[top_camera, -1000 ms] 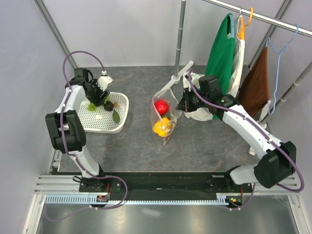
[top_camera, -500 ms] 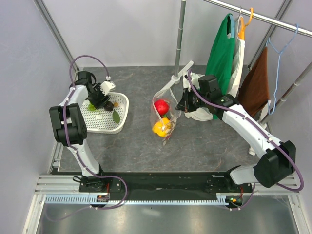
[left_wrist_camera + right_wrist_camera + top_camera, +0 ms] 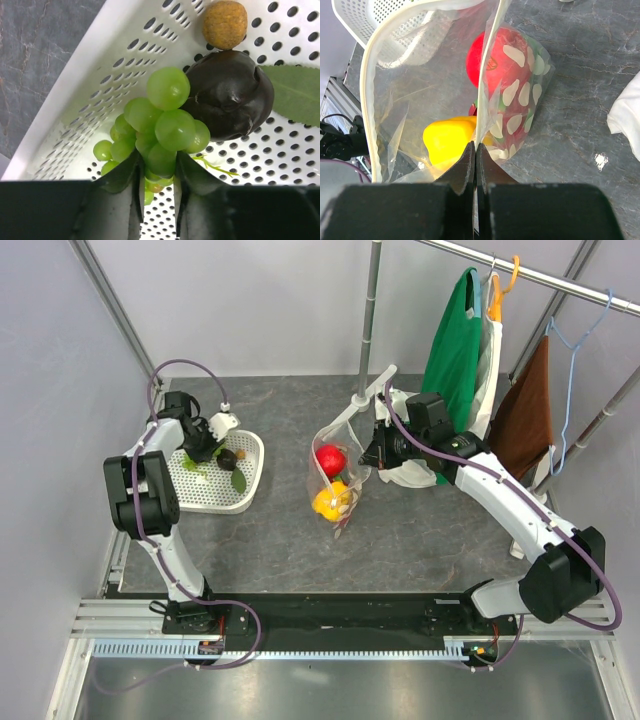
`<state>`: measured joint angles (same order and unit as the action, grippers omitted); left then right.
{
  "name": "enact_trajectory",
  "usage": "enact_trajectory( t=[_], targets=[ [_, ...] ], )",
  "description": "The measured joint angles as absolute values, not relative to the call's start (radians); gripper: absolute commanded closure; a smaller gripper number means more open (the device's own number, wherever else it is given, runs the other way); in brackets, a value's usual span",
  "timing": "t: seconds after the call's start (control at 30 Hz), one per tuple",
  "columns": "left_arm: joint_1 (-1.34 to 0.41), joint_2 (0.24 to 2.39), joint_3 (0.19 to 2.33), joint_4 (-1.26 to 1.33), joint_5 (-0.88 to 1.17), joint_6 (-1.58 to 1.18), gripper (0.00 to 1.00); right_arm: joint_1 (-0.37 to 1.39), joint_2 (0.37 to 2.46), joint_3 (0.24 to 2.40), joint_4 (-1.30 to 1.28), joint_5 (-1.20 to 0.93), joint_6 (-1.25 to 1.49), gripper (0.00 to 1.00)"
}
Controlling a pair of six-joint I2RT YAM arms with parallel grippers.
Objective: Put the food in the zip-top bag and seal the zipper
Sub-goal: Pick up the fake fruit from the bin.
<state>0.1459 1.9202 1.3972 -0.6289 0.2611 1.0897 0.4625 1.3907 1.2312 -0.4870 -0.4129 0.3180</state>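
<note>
The clear dotted zip-top bag point(image 3: 338, 472) stands open at the table's middle, with a red food point(image 3: 331, 459) and a yellow-orange one point(image 3: 330, 502) inside. My right gripper point(image 3: 368, 455) is shut on the bag's pale zipper strip point(image 3: 487, 75) and holds that edge up. In the right wrist view the red food point(image 3: 492, 55) and the yellow one point(image 3: 450, 137) lie just past the gripper point(image 3: 476, 147). My left gripper point(image 3: 205, 450) is down in the white basket point(image 3: 215, 498). Its jaws point(image 3: 159, 172) press both sides of the green grape bunch point(image 3: 160, 115).
The basket point(image 3: 100, 65) also holds a dark plum point(image 3: 232, 95), a small brown ball point(image 3: 224, 18) and a green leaf point(image 3: 300, 92), all touching or close to the grapes. A clothes rack with hanging garments point(image 3: 455, 350) stands at the back right. White cloth point(image 3: 627, 115) lies beside the bag.
My left gripper has dropped lower into the basket and turned onto the grape bunch. The right arm and the bag have stayed still.
</note>
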Motion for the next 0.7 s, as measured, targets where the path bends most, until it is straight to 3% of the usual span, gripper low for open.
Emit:
enact_trajectory(
  t=[0.2,0.7],
  targets=[
    [0.152,1.868,1.377,-0.638,0.263,1.039,0.98,0.463,1.391,1.231,-0.487,-0.414,0.318,1.0],
    [0.179,1.686,1.559,-0.831,0.344,0.89,0.98,0.463,1.391,1.231,-0.487,-0.414,0.318,1.0]
  ],
)
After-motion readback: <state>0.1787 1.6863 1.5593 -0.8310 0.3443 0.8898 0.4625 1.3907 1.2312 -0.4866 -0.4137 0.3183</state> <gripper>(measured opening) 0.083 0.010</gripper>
